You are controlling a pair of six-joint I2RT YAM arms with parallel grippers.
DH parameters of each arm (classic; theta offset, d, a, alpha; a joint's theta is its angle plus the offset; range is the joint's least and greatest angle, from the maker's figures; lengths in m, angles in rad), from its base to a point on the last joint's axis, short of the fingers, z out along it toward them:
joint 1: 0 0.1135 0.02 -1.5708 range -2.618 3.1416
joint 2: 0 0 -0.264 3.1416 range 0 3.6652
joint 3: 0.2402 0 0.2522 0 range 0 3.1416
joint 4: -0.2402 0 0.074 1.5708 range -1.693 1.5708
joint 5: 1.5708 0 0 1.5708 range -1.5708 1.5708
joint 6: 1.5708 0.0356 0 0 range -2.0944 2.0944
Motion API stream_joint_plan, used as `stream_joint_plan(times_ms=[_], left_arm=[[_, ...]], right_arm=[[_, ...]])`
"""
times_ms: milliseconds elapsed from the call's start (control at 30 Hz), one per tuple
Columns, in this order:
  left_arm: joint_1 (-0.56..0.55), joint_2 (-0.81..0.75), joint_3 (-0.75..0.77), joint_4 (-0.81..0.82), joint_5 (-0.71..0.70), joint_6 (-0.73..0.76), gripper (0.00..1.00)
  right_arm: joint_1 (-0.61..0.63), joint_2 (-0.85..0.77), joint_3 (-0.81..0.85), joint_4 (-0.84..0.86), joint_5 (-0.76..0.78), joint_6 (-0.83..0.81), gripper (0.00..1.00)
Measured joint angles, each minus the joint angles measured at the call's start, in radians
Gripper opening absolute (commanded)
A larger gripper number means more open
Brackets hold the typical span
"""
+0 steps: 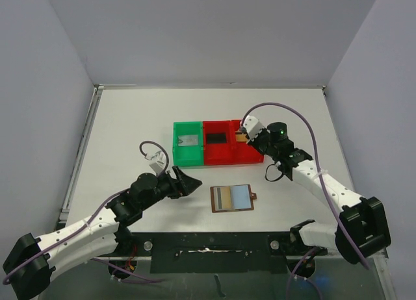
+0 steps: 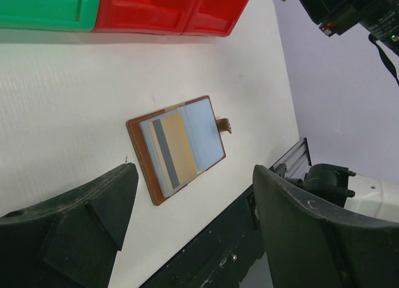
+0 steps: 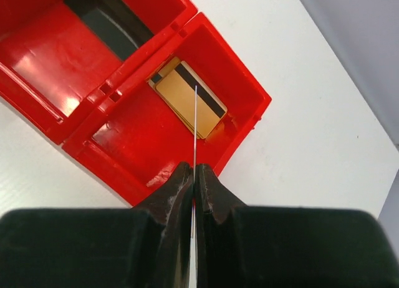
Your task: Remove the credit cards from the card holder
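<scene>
The right gripper (image 3: 194, 171) was closed tightly on one thin credit card (image 3: 195, 123), seen edge-on, above the right red bin (image 3: 134, 135). In this bin lay gold cards (image 3: 186, 101) with a black stripe. The left gripper (image 1: 188, 181) stood wide open and held nothing, near the card holder (image 2: 138, 152). The holder lay open on the white table (image 2: 75, 101), with a striped gold card (image 2: 181, 144) inside it.
</scene>
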Motion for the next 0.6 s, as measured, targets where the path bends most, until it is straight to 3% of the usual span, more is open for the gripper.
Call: stream_joint_plan(times_ms=[300,600], left_arm=[[0.000,-0.066,0.000,-0.097,-0.005,0.011,0.74],[0.000,-0.122,0.000,-0.171,-0.030,0.015,0.74]], right_arm=[[0.000,0.185,0.034,0.019,-0.034,-0.250,0.00],[0.005,0.347,0.087,0.127,-0.003,-0.374,0.00]])
